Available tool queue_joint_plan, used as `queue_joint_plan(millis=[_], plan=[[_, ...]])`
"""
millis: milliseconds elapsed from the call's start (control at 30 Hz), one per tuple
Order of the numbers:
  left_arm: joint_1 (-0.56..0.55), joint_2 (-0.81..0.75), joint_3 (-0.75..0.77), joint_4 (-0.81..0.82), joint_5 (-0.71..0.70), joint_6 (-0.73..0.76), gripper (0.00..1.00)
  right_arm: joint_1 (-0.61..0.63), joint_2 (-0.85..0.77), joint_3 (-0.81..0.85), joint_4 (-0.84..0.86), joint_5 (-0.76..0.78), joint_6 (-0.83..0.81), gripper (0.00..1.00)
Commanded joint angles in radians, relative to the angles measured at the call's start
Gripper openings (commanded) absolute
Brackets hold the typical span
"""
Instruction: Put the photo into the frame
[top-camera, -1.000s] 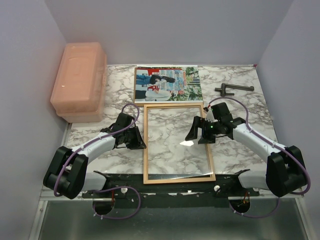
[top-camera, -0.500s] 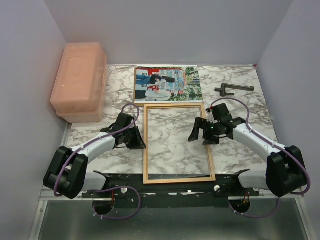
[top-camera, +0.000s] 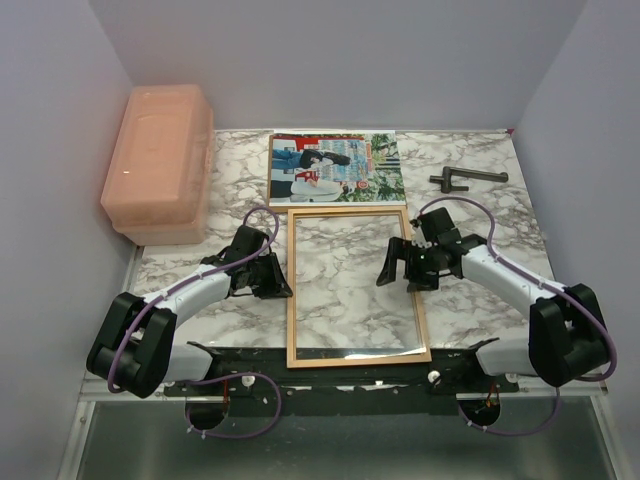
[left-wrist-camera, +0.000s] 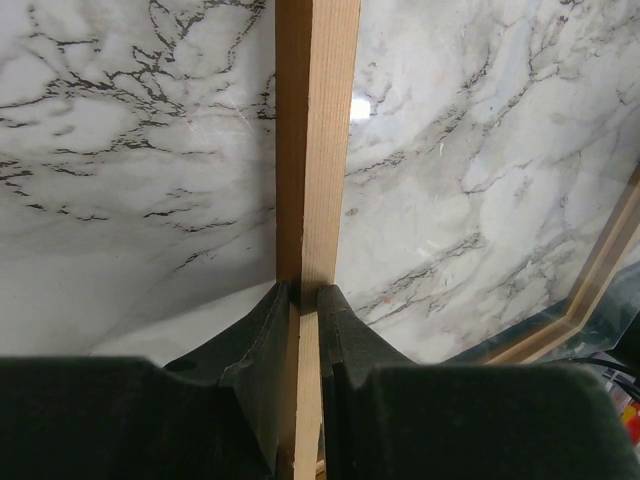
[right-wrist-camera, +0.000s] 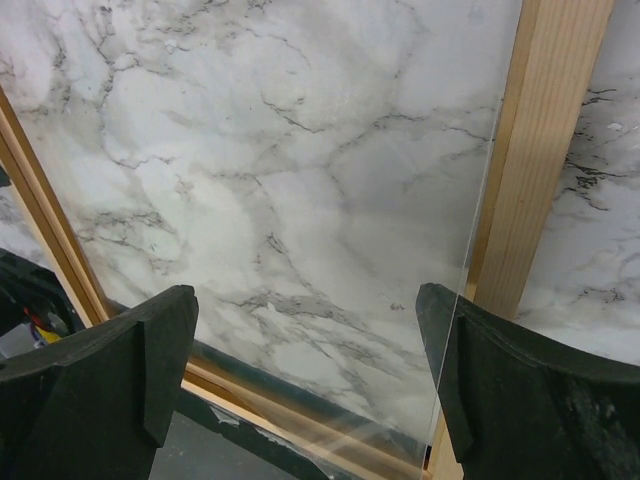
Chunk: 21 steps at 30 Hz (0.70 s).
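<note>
The frame (top-camera: 355, 358) lies flat on the marble table in the top view, with a clear pane (top-camera: 345, 300) inside it. The photo (top-camera: 335, 168) lies flat just beyond the frame's far edge, touched by neither gripper. My left gripper (top-camera: 283, 283) is shut on the frame's left rail, which shows between the pads in the left wrist view (left-wrist-camera: 315, 150). My right gripper (top-camera: 400, 268) is open and empty above the pane near the right rail (right-wrist-camera: 540, 150). The pane's edge (right-wrist-camera: 480, 250) runs close by my right finger (right-wrist-camera: 520, 380).
A pink lidded box (top-camera: 158, 160) stands at the back left. A dark grey tool (top-camera: 465, 180) lies at the back right. Grey walls close in the table on three sides. A black strip (top-camera: 350, 372) runs along the front edge.
My right gripper has shifted slightly over the pane, and a bright glint on the pane is gone. My left gripper still holds the left rail in the same place.
</note>
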Motion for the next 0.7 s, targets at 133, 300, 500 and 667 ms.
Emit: queue_joint_plan(millis=[133, 300, 500, 667], plan=[[-0.01, 0.053, -0.045, -0.061, -0.091, 0.039, 0.18, 0.038, 0.04, 0.005, -0.003, 0.04, -0.007, 1.0], [-0.011, 0.053, -0.045, -0.063, -0.091, 0.039, 0.18, 0.065, 0.065, 0.015, -0.009, 0.056, -0.001, 1.0], [-0.012, 0.051, -0.044, -0.065, -0.091, 0.04, 0.18, 0.076, 0.011, 0.008, 0.02, -0.007, 0.038, 0.98], [-0.012, 0.047, -0.045, -0.067, -0.093, 0.042, 0.18, 0.076, -0.058, -0.006, 0.082, -0.133, 0.109, 0.95]])
